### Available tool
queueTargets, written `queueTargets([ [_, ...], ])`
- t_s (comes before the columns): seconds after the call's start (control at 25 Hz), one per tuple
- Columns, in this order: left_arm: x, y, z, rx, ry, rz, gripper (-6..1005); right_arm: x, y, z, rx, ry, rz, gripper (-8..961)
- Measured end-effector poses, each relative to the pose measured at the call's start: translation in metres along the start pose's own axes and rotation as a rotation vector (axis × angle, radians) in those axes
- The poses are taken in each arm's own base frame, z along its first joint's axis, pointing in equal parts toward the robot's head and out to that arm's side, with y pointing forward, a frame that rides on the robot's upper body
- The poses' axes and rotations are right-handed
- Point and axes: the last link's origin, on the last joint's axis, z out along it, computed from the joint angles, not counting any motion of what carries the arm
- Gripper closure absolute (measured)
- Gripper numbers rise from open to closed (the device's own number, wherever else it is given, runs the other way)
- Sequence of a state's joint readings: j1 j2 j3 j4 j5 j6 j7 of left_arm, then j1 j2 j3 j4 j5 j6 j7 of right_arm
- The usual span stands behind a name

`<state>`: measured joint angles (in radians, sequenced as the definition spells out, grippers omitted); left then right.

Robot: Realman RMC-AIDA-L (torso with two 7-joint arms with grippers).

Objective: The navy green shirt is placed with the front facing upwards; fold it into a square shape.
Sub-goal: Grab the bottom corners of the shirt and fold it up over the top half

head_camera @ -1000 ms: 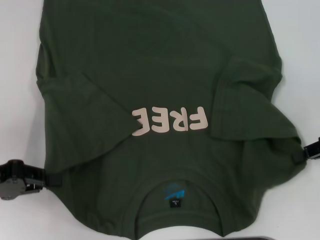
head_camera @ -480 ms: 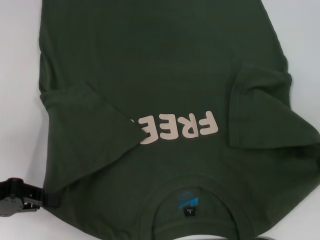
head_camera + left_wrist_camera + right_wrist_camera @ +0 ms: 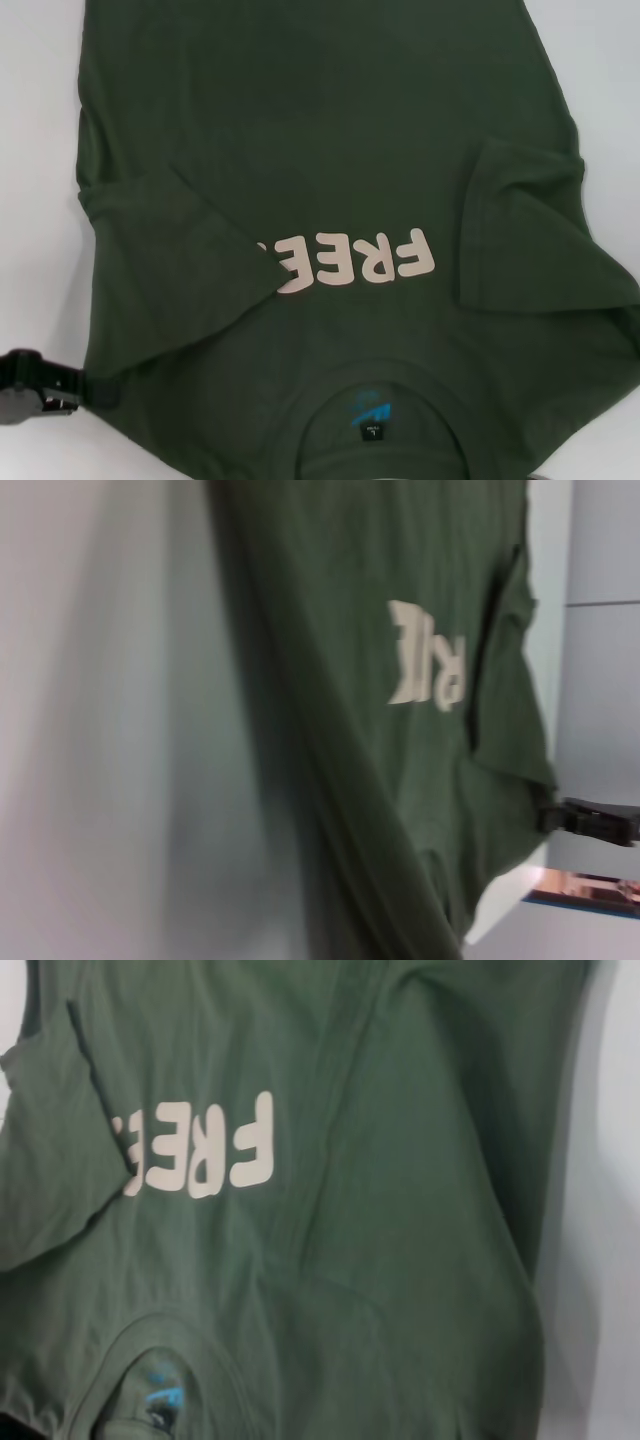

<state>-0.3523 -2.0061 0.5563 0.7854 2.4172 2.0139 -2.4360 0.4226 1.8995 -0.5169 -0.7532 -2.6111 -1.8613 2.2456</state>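
The navy green shirt lies front up on the white table, its pale "FREE" lettering upside down to me and the collar with its blue print nearest me. Both short sleeves are folded inward: one covers the lettering's left end, the other lies at the right. My left gripper is shut on the shirt's shoulder edge at the lower left. My right gripper is outside the head view; the left wrist view shows it pinching the opposite shoulder corner. The right wrist view shows the shirt and bare white table at the right.
Bare white table shows along the shirt's left side and at the upper right. In the left wrist view a grey panel stands beyond the table's far side.
The shirt has slid to the right and toward me, collar and lettering included. My left gripper moved toward me with the shoulder edge. My right gripper has gone out of the head view.
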Motion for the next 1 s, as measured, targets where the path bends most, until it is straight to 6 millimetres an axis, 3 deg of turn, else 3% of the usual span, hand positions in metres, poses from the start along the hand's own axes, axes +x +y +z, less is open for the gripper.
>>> queueTargets([
  [0.36,0.032,0.028,0.002,-0.050,0.007,0.076,945,-0.023,0.014,-0.009,-0.025,-0.022,-0.058,940],
  [0.72,0.083,0.060,-0.007,-0.034,0.106,0.115,943,-0.065,0.038,-0.032,-0.072,-0.125,-0.136,940],
  [1.0,0.124,0.077,0.001,0.011,0.193,0.151,942,-0.101,0.056,-0.039,-0.110,-0.267,-0.146,940],
])
